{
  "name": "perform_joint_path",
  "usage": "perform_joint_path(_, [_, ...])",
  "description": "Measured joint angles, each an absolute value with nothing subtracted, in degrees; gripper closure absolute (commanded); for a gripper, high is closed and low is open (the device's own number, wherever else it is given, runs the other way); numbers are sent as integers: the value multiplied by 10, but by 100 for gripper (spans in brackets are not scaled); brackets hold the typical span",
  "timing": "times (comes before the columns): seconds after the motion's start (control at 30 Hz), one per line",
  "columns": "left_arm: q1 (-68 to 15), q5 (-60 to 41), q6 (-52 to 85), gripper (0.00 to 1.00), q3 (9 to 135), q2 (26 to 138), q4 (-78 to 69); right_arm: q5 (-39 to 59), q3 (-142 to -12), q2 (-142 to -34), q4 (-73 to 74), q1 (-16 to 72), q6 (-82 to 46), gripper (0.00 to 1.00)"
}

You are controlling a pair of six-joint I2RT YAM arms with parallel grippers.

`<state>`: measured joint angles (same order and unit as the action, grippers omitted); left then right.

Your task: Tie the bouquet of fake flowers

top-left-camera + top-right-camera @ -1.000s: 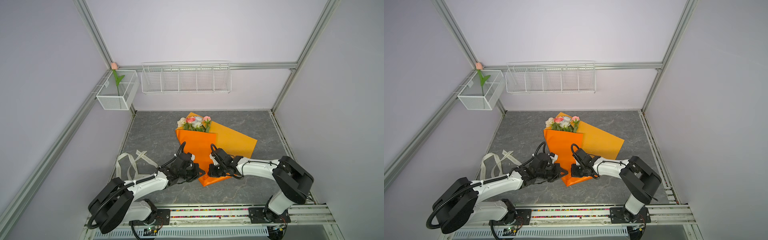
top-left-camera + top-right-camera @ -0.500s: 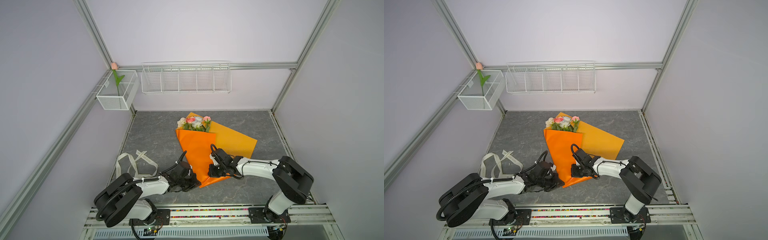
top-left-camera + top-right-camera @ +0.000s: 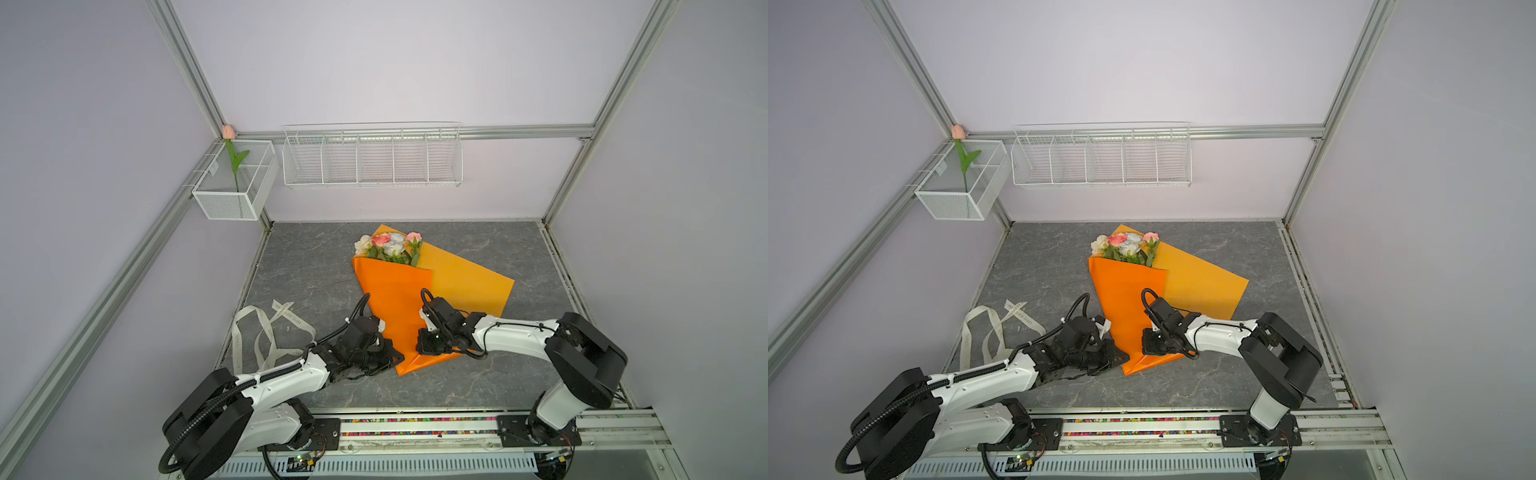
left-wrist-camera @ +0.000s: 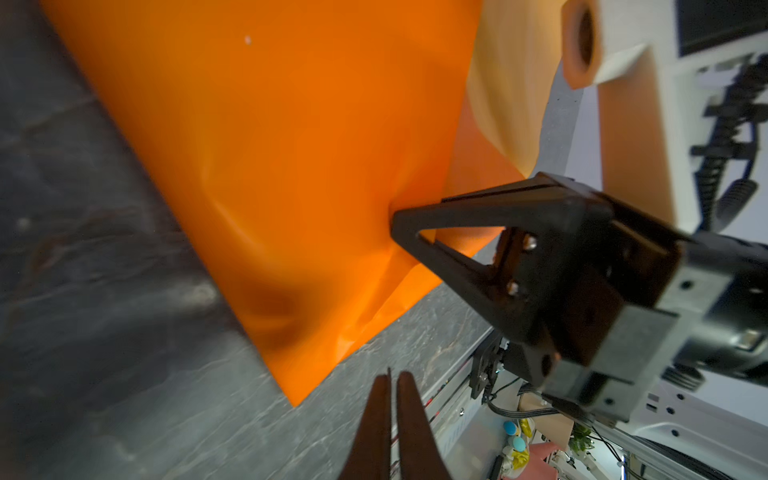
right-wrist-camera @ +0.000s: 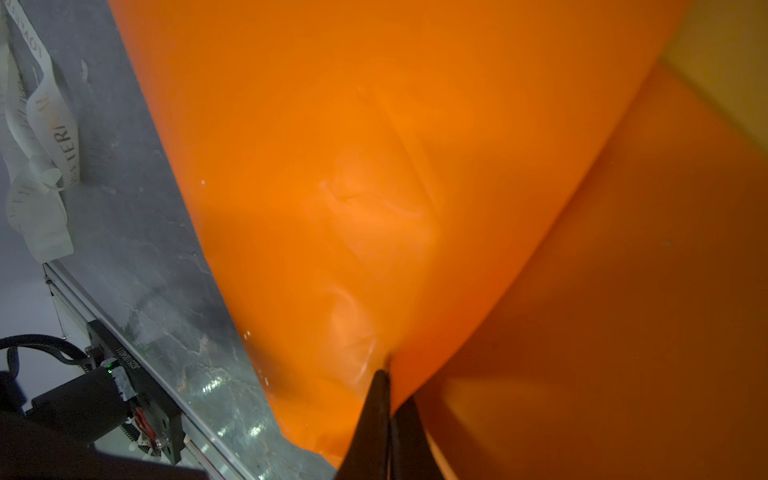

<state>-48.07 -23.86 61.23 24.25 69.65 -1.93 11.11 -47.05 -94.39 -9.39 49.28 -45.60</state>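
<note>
Both shut: right jaws pinch the orange wrapping paper (image 5: 374,187), left jaws hold nothing; a hard tug could tear it or spill the bouquet (image 3: 388,247).

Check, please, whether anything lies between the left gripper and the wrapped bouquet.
Nothing visible does: the left gripper, fingers shut, sits just off the orange wrapping paper's stem-end corner, with only bare table between.

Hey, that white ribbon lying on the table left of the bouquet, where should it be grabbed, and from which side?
Probably at a free tail end of the ribbon, from straight above, the left tool pinching across its width. It is a thin flat strip on that arm's side, and the tails lie clear of the overlapping loops.
</note>
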Motion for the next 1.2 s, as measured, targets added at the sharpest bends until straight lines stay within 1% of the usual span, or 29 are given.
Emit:
perform_joint_path(0.2, [-484,-241,612,94,227,763,-32,107,-470,-944,-95,493,-456,93])
perform_joint_path(0.4, [-484,-248,624,95,191,771,-76,107,-471,-944,-96,494,-456,93])
perform_joint_path(0.47, [-484,-250,626,92,184,768,-89,107,-471,-944,-96,495,-456,93])
perform_joint_path(0.53, [-484,-247,628,89,183,754,-77,107,-472,-944,-96,495,-456,93])
perform_joint_path(0.63, [-484,-224,621,82,197,692,-6,107,-473,-944,-96,496,-456,93])
perform_joint_path(0.73, [-474,-187,607,79,250,635,52,107,-474,-944,-96,496,-455,92])
perform_joint_path(0.8, [-442,-178,602,79,284,626,52,107,-474,-944,-96,496,-454,91])
perform_joint_path(0.87, [-401,-186,597,79,309,651,37,107,-474,-944,-96,496,-454,89])
perform_joint_path(0.97, [-366,-214,586,79,352,737,26,106,-474,-941,-99,496,-453,80])
perform_joint_path(1.1, [-369,-269,578,80,399,853,-5,99,-478,-923,-112,496,-450,76])
perform_joint_path(1.17, [-376,-285,579,80,407,882,-21,96,-483,-912,-122,495,-450,73])
perform_joint_path(1.2, [-382,-288,578,80,409,890,-23,91,-487,-907,-128,495,-449,70])
